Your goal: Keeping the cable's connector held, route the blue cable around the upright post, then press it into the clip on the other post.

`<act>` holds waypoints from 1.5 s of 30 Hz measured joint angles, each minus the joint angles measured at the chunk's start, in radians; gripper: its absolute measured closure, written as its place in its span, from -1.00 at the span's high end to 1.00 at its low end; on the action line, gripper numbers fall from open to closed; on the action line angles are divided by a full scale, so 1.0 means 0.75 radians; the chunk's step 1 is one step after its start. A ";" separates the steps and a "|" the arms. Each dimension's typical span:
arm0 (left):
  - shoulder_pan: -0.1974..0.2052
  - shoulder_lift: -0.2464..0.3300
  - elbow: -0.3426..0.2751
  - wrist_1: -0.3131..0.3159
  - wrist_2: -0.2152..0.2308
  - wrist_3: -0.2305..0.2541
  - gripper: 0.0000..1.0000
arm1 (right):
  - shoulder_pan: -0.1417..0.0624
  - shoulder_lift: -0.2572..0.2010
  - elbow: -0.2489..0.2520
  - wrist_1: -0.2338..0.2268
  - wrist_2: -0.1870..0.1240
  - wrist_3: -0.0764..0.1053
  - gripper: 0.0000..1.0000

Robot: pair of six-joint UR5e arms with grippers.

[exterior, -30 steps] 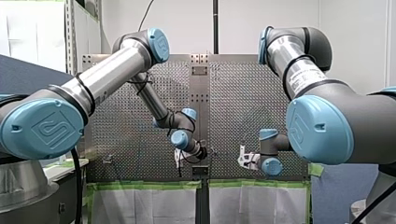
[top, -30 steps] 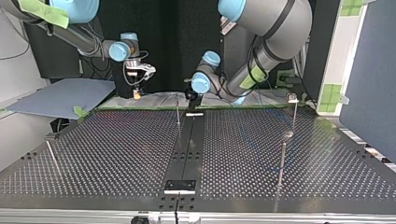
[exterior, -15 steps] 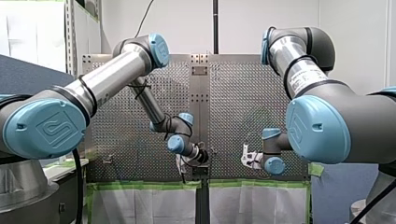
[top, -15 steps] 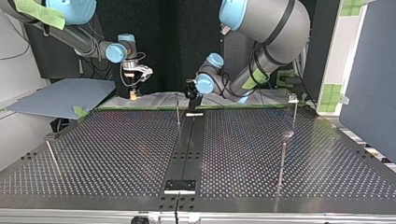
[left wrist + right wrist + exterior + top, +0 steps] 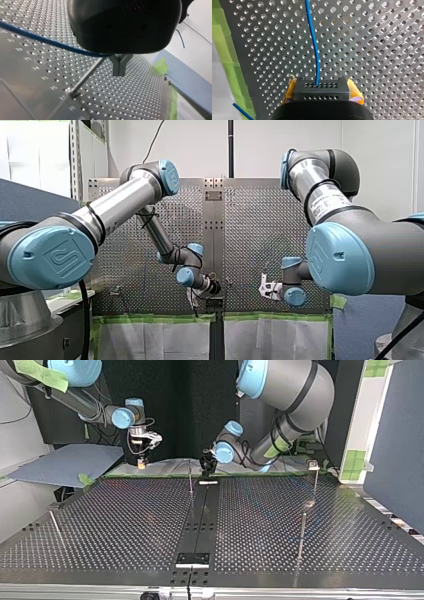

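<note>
The blue cable [image 5: 314,47] comes out of a black perforated connector [image 5: 322,91], and my right gripper [image 5: 322,83] is shut on that connector between yellow pads [image 5: 353,90]. In the top view this gripper [image 5: 142,463] hangs over the table's far edge at the left. My left gripper [image 5: 119,72] is shut on the blue cable [image 5: 45,40], which runs off to one side. A thin upright post [image 5: 86,76] rises to just beside its fingers, under the cable. In the top view the left gripper [image 5: 205,466] is next to that post [image 5: 190,480]. The clip post [image 5: 314,472] stands far right.
Two more thin posts stand on the perforated table, one near the front right [image 5: 301,535] and one at the front left [image 5: 56,527]. A dark centre strip [image 5: 200,525] runs along the table. Green tape [image 5: 222,45] lines the table's edge by the right gripper.
In the front view my left gripper has sunk and shifted a little left, staying shut. My right gripper has drifted slightly left in the top view, still holding the connector.
</note>
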 joint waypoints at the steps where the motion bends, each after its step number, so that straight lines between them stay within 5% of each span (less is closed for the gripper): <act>1: 0.001 0.000 0.005 0.002 0.004 -0.001 -0.96 | -0.001 0.000 -0.005 0.003 0.000 0.000 -1.00; 9: 0.008 -0.001 0.056 -0.012 0.017 -0.029 -0.96 | -0.014 0.000 -0.025 0.015 -0.006 0.002 -1.00; 25: 0.033 -0.001 0.062 0.005 -0.057 -0.035 -0.96 | -0.045 0.000 -0.083 0.040 -0.030 0.010 -1.00; 34: 0.037 0.000 0.062 0.027 -0.127 0.019 -0.96 | -0.052 0.000 -0.100 0.043 -0.037 0.010 -1.00; 36: 0.037 0.000 0.062 0.029 -0.144 0.038 -0.81 | -0.052 0.000 -0.103 0.046 -0.038 0.010 -1.00; 37: 0.036 0.000 0.062 0.030 -0.148 0.047 -0.68 | -0.053 0.000 -0.105 0.049 -0.037 0.010 -1.00; 45: 0.026 0.001 0.062 0.021 -0.146 0.143 -0.68 | -0.053 0.000 -0.108 0.057 -0.038 0.009 -1.00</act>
